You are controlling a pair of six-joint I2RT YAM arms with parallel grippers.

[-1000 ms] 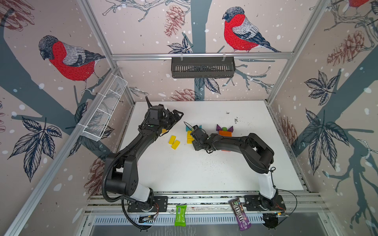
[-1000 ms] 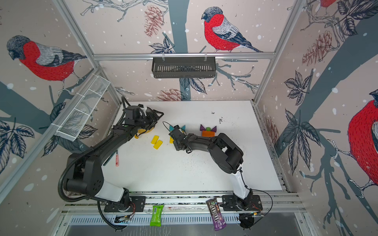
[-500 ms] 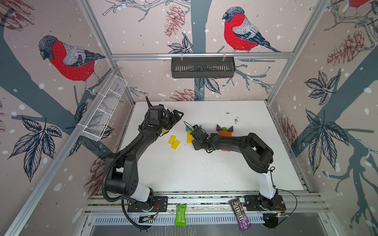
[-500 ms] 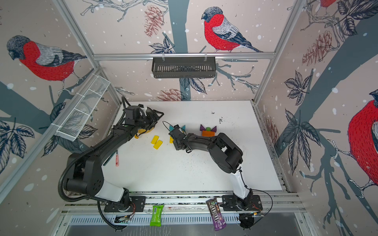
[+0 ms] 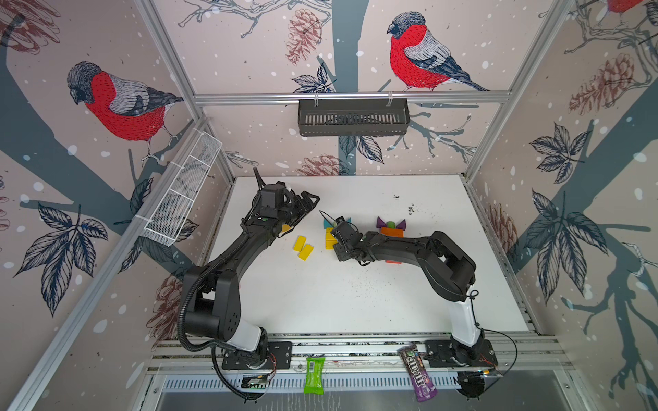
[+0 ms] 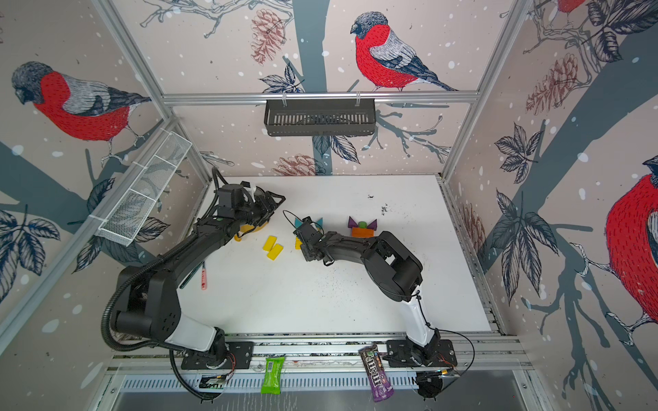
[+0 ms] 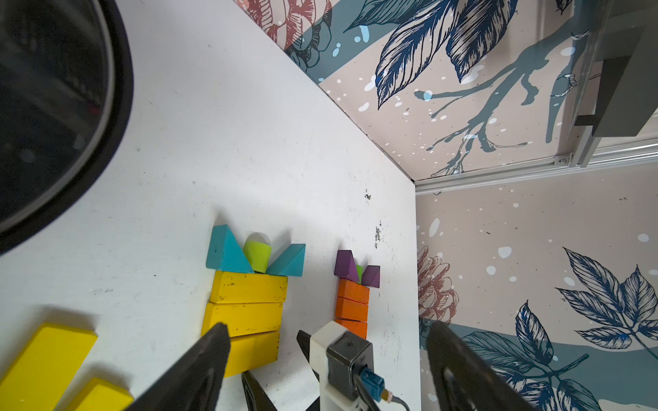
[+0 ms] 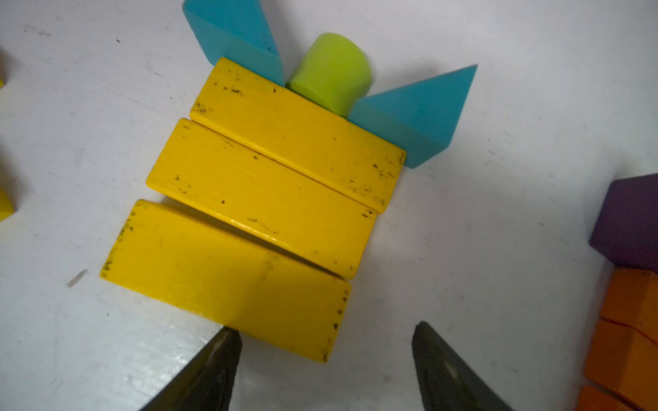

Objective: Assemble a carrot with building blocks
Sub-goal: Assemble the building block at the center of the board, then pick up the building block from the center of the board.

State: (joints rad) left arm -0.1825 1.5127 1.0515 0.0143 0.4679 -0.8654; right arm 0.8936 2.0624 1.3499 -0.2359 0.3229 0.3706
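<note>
Wrist views show both jaws spread, holding nothing (purple wrapper reads m&m's).

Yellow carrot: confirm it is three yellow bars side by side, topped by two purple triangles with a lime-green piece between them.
Wrong colour: the triangles are teal, not purple, as the right wrist view shows. The rest stands: three yellow bars side by side, with a lime-green piece between the two triangles.

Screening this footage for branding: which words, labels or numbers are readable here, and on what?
"m&m's": on the purple candy wrapper on the front metal rail, in both top views.
Too small to read: the barcode label on the green snack wrapper.
None on the painted wooden building blocks.
</note>
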